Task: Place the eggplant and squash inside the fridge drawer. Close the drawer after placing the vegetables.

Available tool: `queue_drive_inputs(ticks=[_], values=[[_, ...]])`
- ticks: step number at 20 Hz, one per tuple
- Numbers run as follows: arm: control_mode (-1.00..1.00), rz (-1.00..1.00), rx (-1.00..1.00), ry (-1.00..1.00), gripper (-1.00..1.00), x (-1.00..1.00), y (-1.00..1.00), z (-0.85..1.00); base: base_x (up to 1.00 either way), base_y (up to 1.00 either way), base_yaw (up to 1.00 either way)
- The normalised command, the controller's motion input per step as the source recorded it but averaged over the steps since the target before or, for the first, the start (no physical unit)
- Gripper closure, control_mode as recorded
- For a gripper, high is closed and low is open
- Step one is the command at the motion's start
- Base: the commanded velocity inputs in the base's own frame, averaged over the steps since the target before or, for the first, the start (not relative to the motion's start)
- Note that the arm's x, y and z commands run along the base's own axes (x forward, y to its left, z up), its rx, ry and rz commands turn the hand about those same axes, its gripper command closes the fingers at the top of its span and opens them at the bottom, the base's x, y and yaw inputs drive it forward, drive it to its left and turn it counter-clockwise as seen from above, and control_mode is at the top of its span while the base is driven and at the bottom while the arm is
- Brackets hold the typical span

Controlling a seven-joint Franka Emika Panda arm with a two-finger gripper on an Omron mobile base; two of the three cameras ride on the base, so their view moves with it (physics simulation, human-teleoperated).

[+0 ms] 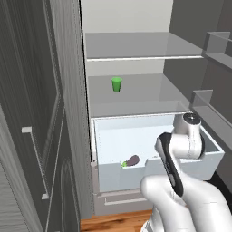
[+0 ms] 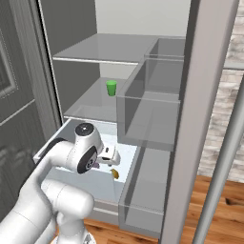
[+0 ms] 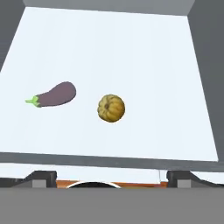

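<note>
Floor: warm brown wooden planks (image 2: 224, 195) beneath the fridge.
Fridge interior: pale back wall, grey translucent glass shelves (image 1: 136, 45) stacked one above another.
Shelf item: small green cup (image 1: 117, 84) standing upright on the middle shelf.
Left side: dark grey panelled cabinet door (image 1: 31, 113).
Right side: whitish brick wall (image 2: 224, 119).

Even, flat rendered light, no clear source. Fridge drawer (image 3: 131, 52) floor reads bright, nearly washed out in the hand view; eggplant (image 3: 56, 95) and squash (image 3: 111, 108) cast almost no shadow. Mild softness throughout, no glare, no edge distortion.
</note>
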Motion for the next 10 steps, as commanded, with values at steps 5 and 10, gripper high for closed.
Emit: queue_drive_inputs(ticks=[5, 10], values=[[-1.00, 0.00, 0.00, 0.00, -1.00, -0.15, 0.12, -0.25, 0.00, 0.00, 0.00], [-1.00, 0.00, 0.00, 0.01, -1.00, 0.00, 0.17, -0.19, 0.00, 0.00, 0.00]])
